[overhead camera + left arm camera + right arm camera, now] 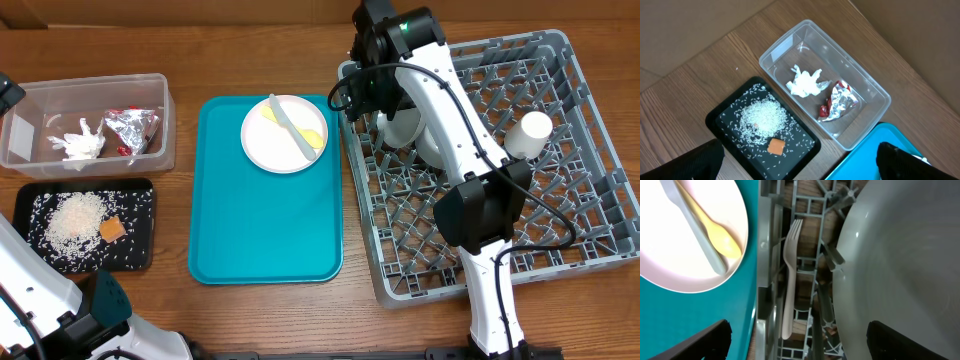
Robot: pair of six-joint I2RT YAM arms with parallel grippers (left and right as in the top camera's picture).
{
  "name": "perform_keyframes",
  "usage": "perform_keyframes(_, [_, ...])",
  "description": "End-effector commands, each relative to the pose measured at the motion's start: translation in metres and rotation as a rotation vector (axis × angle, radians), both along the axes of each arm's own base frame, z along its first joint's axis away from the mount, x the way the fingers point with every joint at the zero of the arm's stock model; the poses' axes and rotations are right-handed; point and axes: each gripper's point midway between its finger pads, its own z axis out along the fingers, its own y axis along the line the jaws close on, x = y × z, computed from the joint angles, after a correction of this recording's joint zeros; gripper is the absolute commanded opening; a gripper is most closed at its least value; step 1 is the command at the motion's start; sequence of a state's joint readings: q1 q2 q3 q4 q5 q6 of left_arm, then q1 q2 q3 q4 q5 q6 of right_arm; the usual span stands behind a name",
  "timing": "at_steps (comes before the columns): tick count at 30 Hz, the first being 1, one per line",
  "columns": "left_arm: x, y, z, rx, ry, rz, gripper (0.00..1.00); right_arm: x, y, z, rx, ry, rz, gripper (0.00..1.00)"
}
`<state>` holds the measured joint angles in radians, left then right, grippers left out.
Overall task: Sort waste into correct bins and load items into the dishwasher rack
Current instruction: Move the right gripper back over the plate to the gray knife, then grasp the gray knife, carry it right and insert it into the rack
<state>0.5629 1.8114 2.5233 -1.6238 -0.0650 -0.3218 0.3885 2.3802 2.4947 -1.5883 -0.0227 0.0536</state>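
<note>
Left gripper (801,162) and right gripper (807,340) gape, empty. One fork (788,270) lies in the rack (766,255); two utensils (722,240) lie on one plate (670,250).

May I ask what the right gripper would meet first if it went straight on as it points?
Probably the pale fork lying in the dishwasher rack, directly ahead of the right gripper, though depth is unclear.

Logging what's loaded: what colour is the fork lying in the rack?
Pale cream; the fork shows best in the right wrist view.
</note>
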Motion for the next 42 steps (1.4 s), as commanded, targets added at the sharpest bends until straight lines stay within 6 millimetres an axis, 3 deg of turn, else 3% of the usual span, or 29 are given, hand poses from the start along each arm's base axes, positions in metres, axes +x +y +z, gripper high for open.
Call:
perform_keyframes(1, [0.001,0.003,-0.004,0.004,0.016,0.004,1.00,0.007,0.014,0.026,0.050,-0.079,-0.007,0.91])
perform_keyframes(6, [0.001,0.003,-0.004,0.004,0.016,0.004,1.00,0.009,0.060,0.044,0.184,-0.140,0.067,0.99])
perform_keyframes(11, [0.001,0.003,-0.004,0.004,0.016,0.004,1.00,0.015,0.109,0.051,0.251,-0.238,0.149,1.00])
perform_keyframes(16, [0.001,0.003,-0.004,0.004,0.016,0.004,1.00,0.018,0.146,0.037,0.211,-0.333,0.203,1.00])
perform_keyframes(23, [0.001,0.003,-0.004,0.004,0.016,0.004,1.00,0.031,0.155,-0.017,0.106,-0.392,0.186,1.00])
perform_keyframes(30, [0.001,0.003,-0.004,0.004,0.016,0.004,1.00,0.026,0.149,-0.064,0.104,-0.336,0.168,1.00])
perform_keyframes(42, [0.001,0.003,-0.004,0.004,0.016,0.004,1.00,0.018,0.161,-0.098,0.131,-0.308,0.193,0.97])
